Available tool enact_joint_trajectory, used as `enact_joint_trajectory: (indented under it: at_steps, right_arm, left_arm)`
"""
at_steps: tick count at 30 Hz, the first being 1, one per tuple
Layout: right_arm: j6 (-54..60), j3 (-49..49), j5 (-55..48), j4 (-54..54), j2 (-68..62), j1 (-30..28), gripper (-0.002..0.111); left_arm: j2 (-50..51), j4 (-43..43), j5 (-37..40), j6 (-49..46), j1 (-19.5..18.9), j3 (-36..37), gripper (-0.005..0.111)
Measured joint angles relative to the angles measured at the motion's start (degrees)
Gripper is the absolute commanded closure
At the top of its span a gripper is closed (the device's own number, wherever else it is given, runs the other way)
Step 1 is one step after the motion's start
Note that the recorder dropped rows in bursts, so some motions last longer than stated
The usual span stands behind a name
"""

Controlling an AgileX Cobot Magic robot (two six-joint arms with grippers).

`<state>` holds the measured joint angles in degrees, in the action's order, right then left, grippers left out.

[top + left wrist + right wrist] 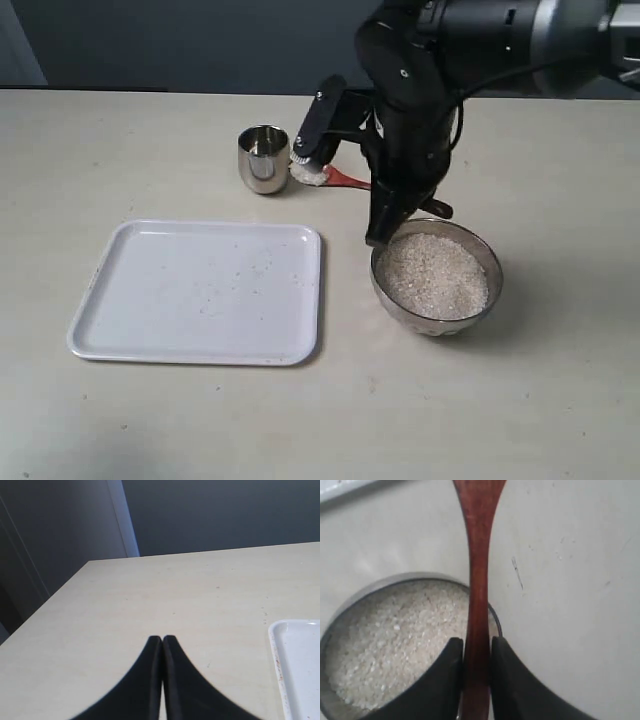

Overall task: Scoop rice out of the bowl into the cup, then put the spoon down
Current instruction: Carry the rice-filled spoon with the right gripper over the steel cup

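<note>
Pale beige table [560,400] ran back to a dark wall and carried a white rectangular plastic tray [150,300]. To the right of the tray stood the wide round steel bowl [440,322], filled with white uncooked rice [433,275]. Above it, the right gripper [477,642] was clamped on the handle of the slim reddish-brown wooden spoon [477,555]. The spoon's oval end, heaped with grains, hung just beside the small shiny steel cup [264,158]. The left gripper [162,639] held its jaws pressed together over bare table near a tray corner.
</note>
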<state>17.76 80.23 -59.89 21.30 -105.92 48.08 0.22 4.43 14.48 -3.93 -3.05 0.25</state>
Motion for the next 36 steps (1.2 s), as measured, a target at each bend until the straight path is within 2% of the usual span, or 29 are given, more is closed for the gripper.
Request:
enact_joint_trajectory:
  at_steps: [6, 17, 36]
  right_arm:
    - [4.4, 12.0, 0.0, -6.5, -7.1, -5.0, 0.109]
    - [5.5, 23.9, 1.4, -6.5, -16.9, -5.5, 0.109]
    - [5.8, 27.2, 7.4, -1.4, -21.9, -5.7, 0.109]
  left_arm:
    - [0.0, 0.0, 0.0, 0.0, 0.0, 0.0, 0.106]
    - [0.0, 0.0, 0.0, 0.0, 0.0, 0.0, 0.106]
    - [0.0, 0.0, 0.0, 0.0, 0.0, 0.0, 0.106]
